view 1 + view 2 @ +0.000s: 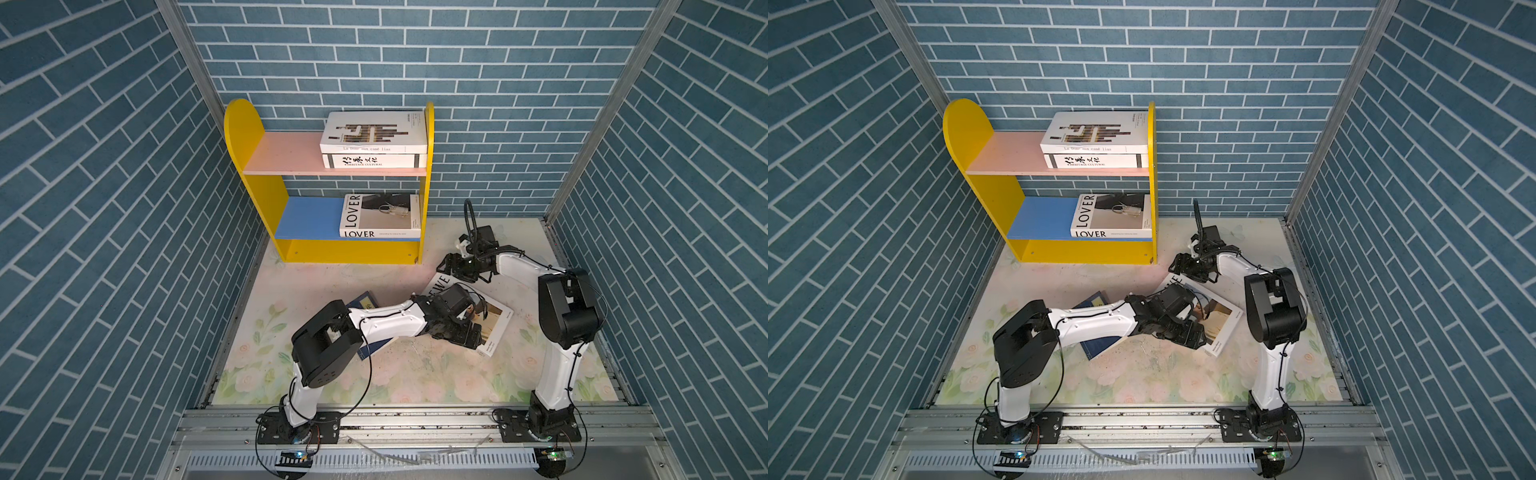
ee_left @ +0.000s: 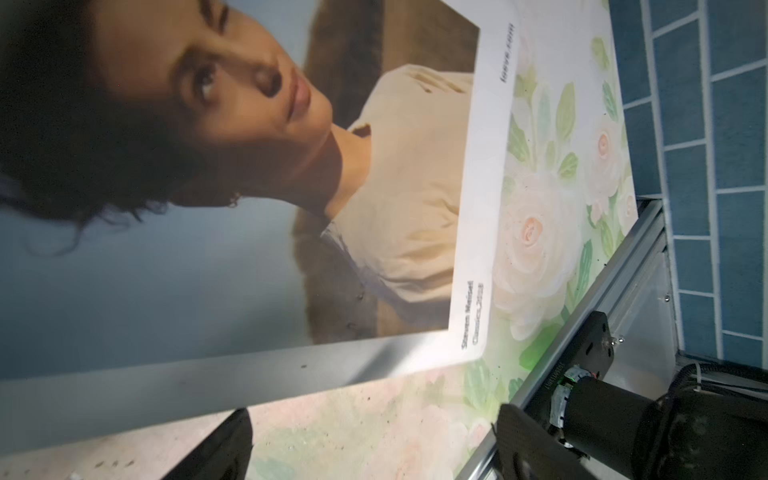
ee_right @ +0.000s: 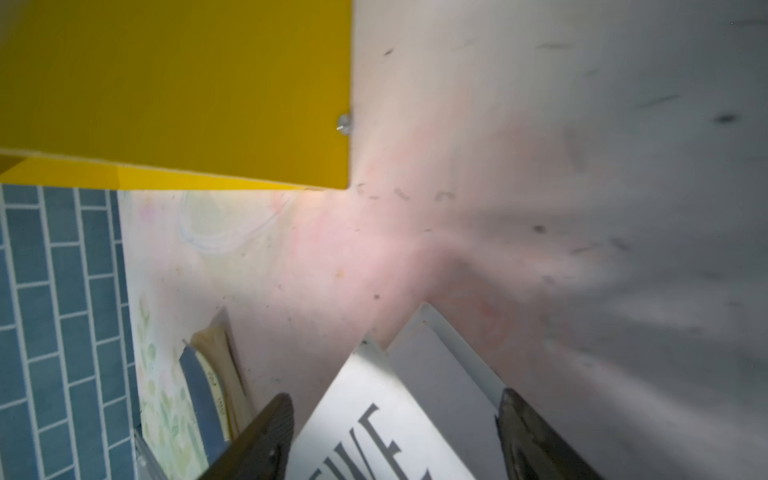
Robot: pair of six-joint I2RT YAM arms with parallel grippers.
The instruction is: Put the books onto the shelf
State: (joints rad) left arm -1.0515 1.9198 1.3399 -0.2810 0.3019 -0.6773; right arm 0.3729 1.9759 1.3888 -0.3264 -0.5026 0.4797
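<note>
Shelf: the shelf (image 1: 243, 133) stands at the table's (image 1: 332, 282) back edge, left of centre, with its open front facing the near edge.
Books put away: the brown-bar book (image 1: 374, 131) lies flat on the Heritage Cultural book (image 1: 374, 161) at the right end of the pink board (image 1: 282, 153). The LOVER book (image 1: 380, 216) lies flat at the right end of the blue board (image 1: 307, 218). All three spines face the front.
LOEWE book: the LOEWE book (image 1: 496, 322) lies cover up on the table, right of centre. Its long axis is diagonal, with the title end toward the shelf's right foot and the other end toward the near right corner.
Navy book: the navy book (image 1: 1098, 347) lies flat and diagonal under the left forearm, left of the LOEWE book.
Left gripper: the left gripper (image 1: 467, 332) is low at the LOEWE book's near long edge with its claw wide apart. One finger (image 2: 224, 449) shows just off that edge.
Right gripper: the right gripper (image 1: 451, 268) has its claw apart astride the title-end corner. Whether it presses the book I cannot tell.
Open room: the left parts of both boards are bare, as are a strip of table before the shelf and the table along the near edge.
</note>
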